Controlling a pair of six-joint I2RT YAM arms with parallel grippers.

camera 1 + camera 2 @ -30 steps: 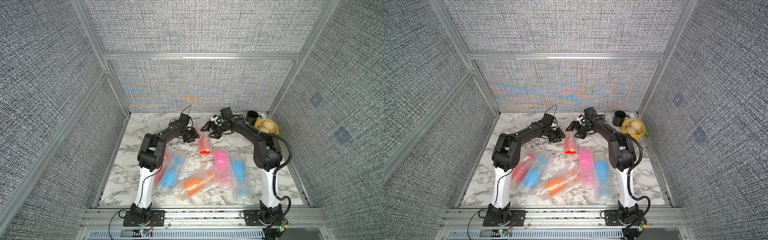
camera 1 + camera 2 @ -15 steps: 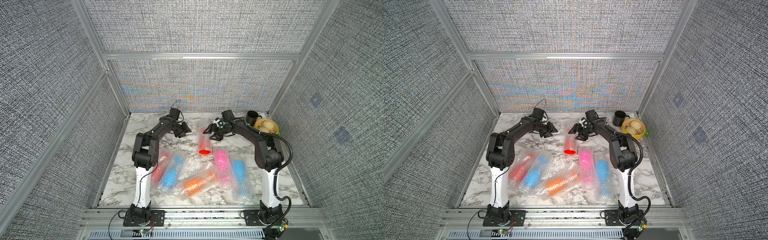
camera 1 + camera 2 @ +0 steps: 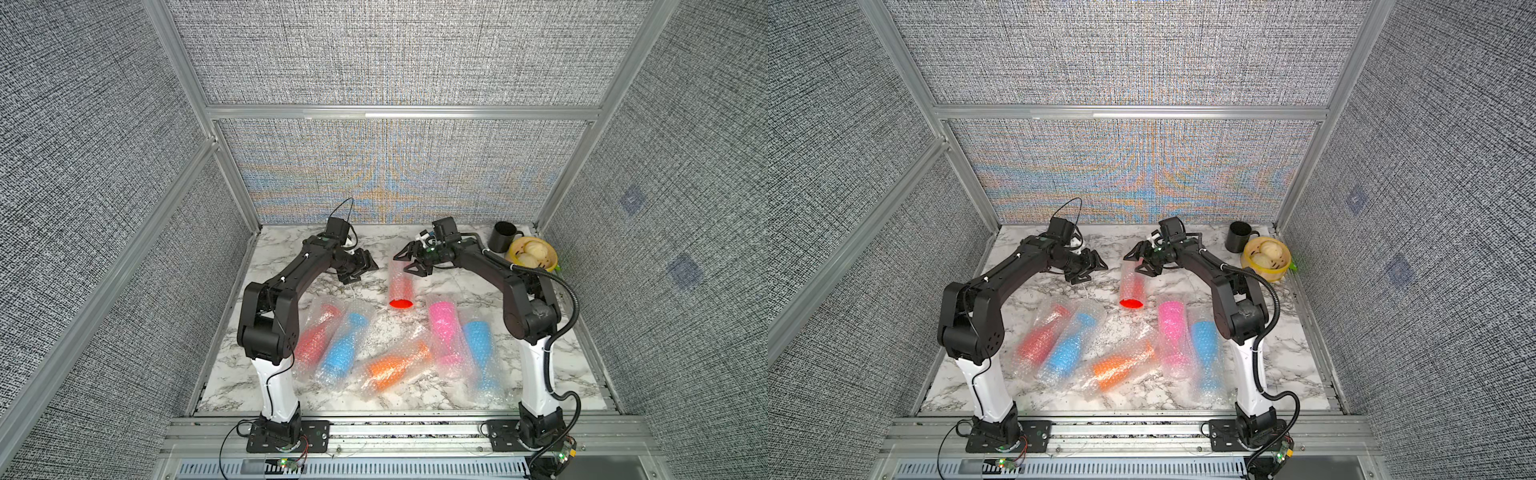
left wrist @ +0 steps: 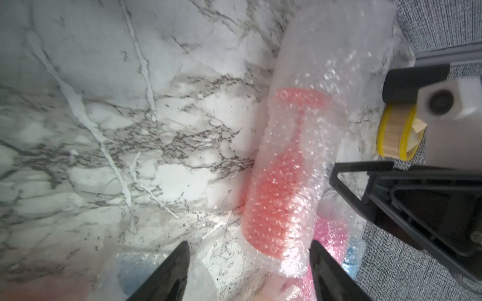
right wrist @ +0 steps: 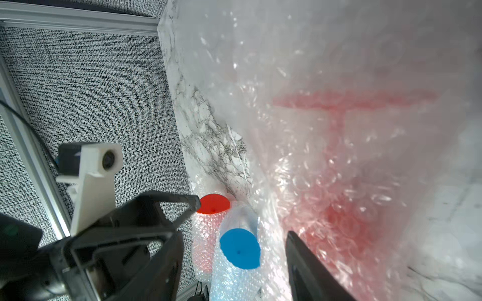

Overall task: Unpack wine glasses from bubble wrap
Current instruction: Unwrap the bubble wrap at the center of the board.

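Scene: two robot arms reach from the near edge over a marble table (image 3: 577,374) in a grey-walled booth; six wrapped glasses lie on their sides on the table

Red glass: the red glass (image 3: 401,293) lies toward the back of the table, between the two claws; its open mouth faces the near edge and shows bare red; its foot points to the back wall; the left wrist view shows stem and foot (image 4: 300,100) through the plastic

Bubble wrap: a clear sleeve of bubble wrap (image 3: 398,277) covers the red glass from beyond the foot almost to the rim

Left claw: the left claw (image 3: 362,273) hangs with its fingers spread and nothing between them; in both top views it sits beside the red glass and apart from it

Right claw: the right claw (image 3: 402,264) is spread at the far end of the bubble wrap, one finger on either side of it; whether the fingers touch the plastic cannot be told

Row in front: a second red glass (image 3: 311,340), a blue glass (image 3: 343,351), an orange glass (image 3: 388,368), a pink glass (image 3: 442,332) and a second blue glass (image 3: 478,345) lie near the front edge, each in its own wrap

Far right corner: a black mug (image 3: 503,237) stands just beside a yellow-rimmed steamer basket (image 3: 514,251) holding pale buns
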